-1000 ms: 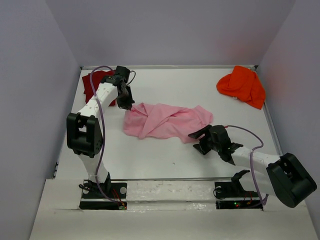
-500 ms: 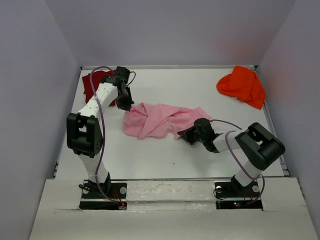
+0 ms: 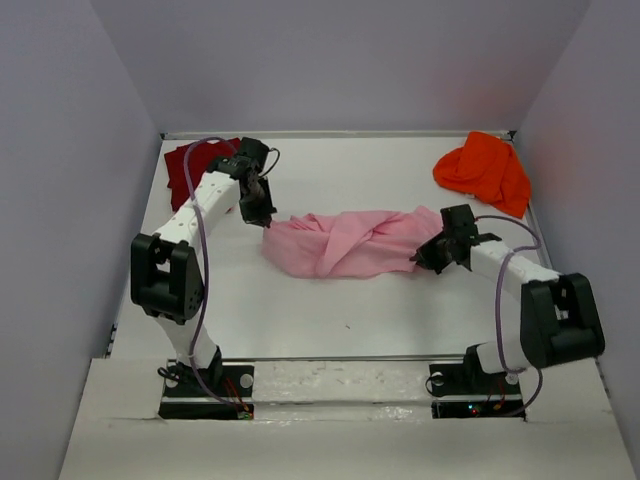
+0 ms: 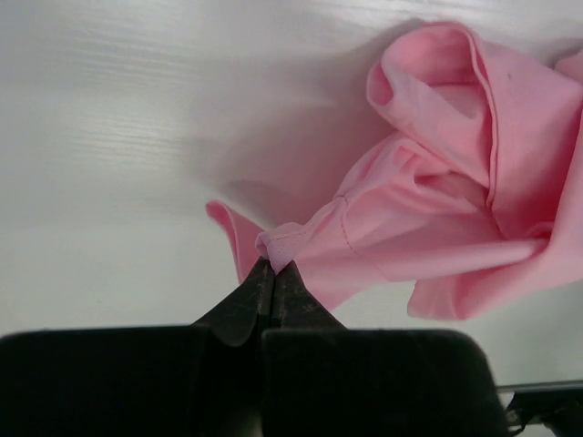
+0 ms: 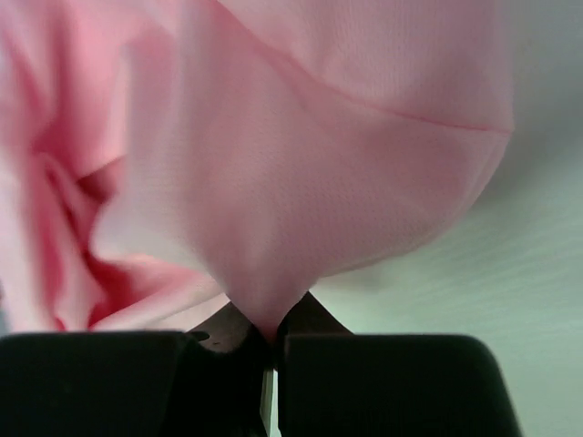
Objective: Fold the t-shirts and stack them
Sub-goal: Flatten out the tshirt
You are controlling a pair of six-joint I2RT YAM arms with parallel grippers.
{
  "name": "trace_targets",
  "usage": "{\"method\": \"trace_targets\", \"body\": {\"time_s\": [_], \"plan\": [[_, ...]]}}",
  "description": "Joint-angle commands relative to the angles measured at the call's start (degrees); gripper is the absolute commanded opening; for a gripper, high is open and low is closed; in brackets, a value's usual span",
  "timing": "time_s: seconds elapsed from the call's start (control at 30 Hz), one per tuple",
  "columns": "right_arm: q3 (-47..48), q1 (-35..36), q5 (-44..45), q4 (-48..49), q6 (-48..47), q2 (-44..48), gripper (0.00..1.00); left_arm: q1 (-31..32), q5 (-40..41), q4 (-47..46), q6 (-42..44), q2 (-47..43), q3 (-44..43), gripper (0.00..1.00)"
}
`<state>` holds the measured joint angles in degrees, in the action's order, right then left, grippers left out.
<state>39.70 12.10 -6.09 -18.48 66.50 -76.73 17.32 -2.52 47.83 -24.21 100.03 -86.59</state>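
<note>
With the dark red t-shirt [image 3: 198,165] bunched far left, the light pink t-shirt [image 3: 350,245] pinched mid-table at its left edge by the left gripper [image 4: 273,268] and at its right by the right gripper [image 5: 271,331], and the orange t-shirt [image 3: 485,172] heaped far right, nothing is judged folded yet.

A flat white surface [image 3: 330,310] fills the middle of the overhead view; from the left wrist it shows fine horizontal streaks like a faint wood grain. A small dark speck [image 3: 347,325] lies on it toward the near side. Plain pale lavender walls enclose it: a back wall [image 3: 340,60], a left wall [image 3: 60,220] and a right wall [image 3: 600,130]. A thin grey strip [image 3: 340,134] runs along the far edge below the back wall. Along the near edge sits a white, slightly uneven ledge [image 3: 340,445]
</note>
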Motion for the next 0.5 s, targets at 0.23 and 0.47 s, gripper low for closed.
{"method": "trace_targets", "body": {"time_s": [0.23,0.47], "plan": [[18.73,-1.55,-12.90,-3.05,-18.16,-32.75,0.00,11.68,-7.66,7.01,-12.17,-20.47,10.55,0.00],[37.35,-1.55,-14.13,-9.19,-21.32,-46.12,0.00,15.90,-7.15,11.93,-17.62,-28.48,12.58,0.00]]}}
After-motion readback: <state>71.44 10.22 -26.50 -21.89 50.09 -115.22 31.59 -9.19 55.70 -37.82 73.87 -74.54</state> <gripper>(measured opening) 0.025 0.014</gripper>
